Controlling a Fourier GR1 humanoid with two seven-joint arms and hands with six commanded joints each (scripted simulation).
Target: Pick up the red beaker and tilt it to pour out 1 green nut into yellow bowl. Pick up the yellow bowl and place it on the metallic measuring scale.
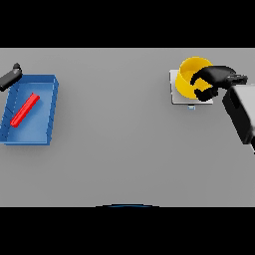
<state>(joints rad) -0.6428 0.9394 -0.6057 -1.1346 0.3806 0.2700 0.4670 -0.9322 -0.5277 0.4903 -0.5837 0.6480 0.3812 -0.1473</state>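
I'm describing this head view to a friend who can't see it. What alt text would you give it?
The robot's right hand curls round the rim of a yellow bowl sitting on a metallic scale at the far right of a grey table. At the far left, a red beaker lies on its side in a blue tray, with the left hand beside the tray's far corner.

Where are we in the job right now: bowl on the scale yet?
Done: the red beaker lies in the blue tray, and the yellow bowl sits on the metallic scale. In hand: the right hand is curled on the bowl's rim. Left: letting go. No nut is visible. The left hand idles by the tray.
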